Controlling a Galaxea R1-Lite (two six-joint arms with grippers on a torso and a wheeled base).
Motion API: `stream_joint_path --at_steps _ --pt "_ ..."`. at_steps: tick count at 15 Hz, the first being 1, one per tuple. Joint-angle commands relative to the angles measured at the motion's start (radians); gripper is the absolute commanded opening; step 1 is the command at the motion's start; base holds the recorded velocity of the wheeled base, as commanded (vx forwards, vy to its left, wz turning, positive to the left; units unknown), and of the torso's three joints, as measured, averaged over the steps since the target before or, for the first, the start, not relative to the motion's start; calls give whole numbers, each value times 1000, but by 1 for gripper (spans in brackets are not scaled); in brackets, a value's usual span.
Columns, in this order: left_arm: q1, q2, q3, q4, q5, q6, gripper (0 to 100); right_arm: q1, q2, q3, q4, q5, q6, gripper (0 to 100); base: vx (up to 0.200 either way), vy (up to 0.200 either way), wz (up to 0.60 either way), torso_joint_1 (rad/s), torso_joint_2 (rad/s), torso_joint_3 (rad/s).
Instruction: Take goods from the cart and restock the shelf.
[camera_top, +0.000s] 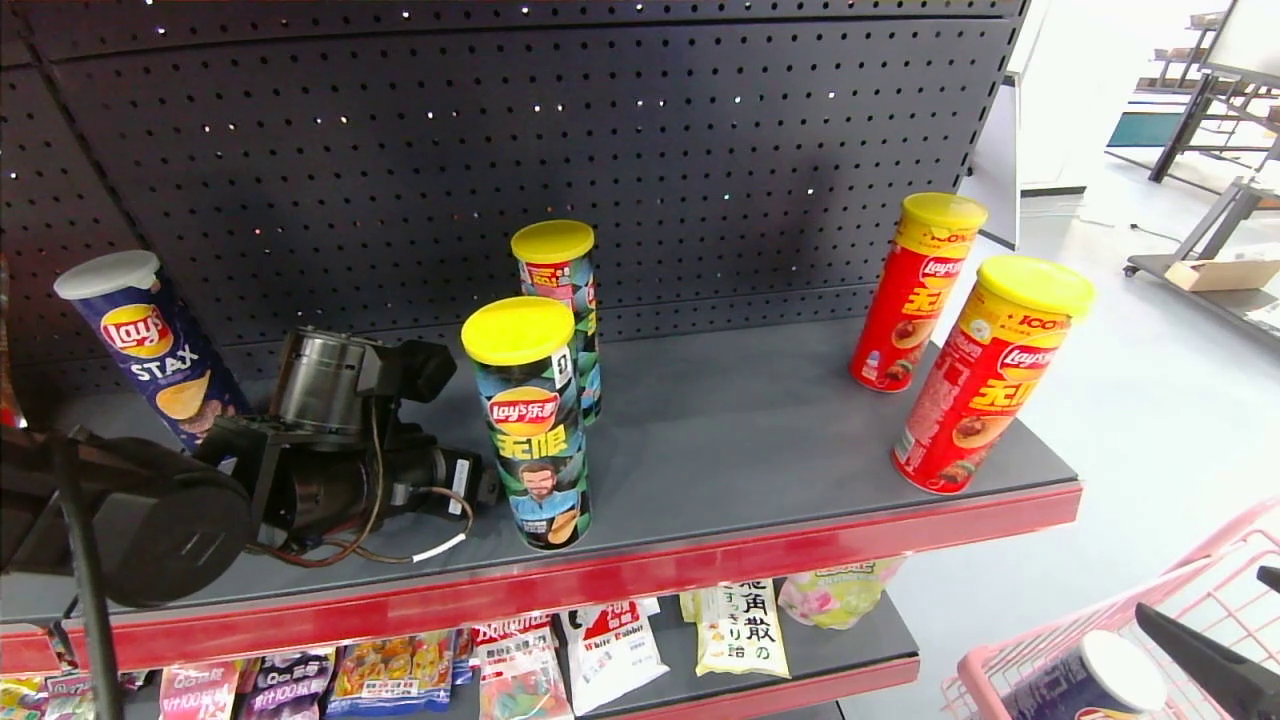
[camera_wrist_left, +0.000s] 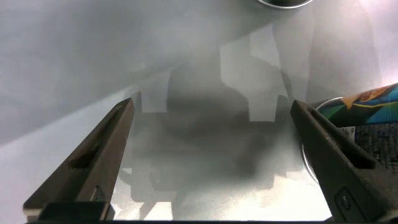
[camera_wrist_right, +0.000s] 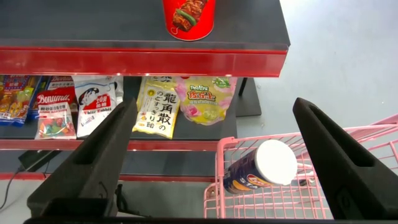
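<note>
Grey metal shelf with a red front lip (camera_top: 750, 440) has the left claw (camera_wrist_left: 211, 106) sitting low over its board, two dark fingers spread wide and nothing between them. Just outside one finger stands a teal-and-black crisp tube with a yellow lid (camera_top: 530, 430), so close that I cannot tell whether they touch. A second yellow-lidded teal tube (camera_top: 560, 290) stands behind it, farther from that claw and toward the black perforated back panel (camera_top: 500, 150). On the left claw's other side, near the arm, is a dark blue crisp tube with a white lid (camera_top: 150, 345). A front red tube with a yellow lid (camera_top: 990, 375) and a rear red tube with a yellow lid (camera_top: 915, 290) stand well apart from the left claw, beyond the teal pair. The right claw (camera_wrist_right: 214, 106) hangs off the shelf's end, also open and empty, above a pink wire cart (camera_top: 975, 675). Below this claw, inside the cart, is a white-lidded navy tube lying on its side (camera_wrist_right: 258, 168). Beyond the right claw, under the red lip, colourful snack bags (camera_wrist_right: 155, 102) line a lower shelf.
</note>
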Motion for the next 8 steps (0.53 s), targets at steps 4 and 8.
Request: stream_joint_path --at_steps 4,8 --pt "-3 20 -20 0 0 -4 100 1 4 0 0 0 -1 100 0 0 0 0 0 0" --pt "-9 22 -20 0 0 -10 100 1 10 0 0 2 -1 100 0 0 0 0 0 0"
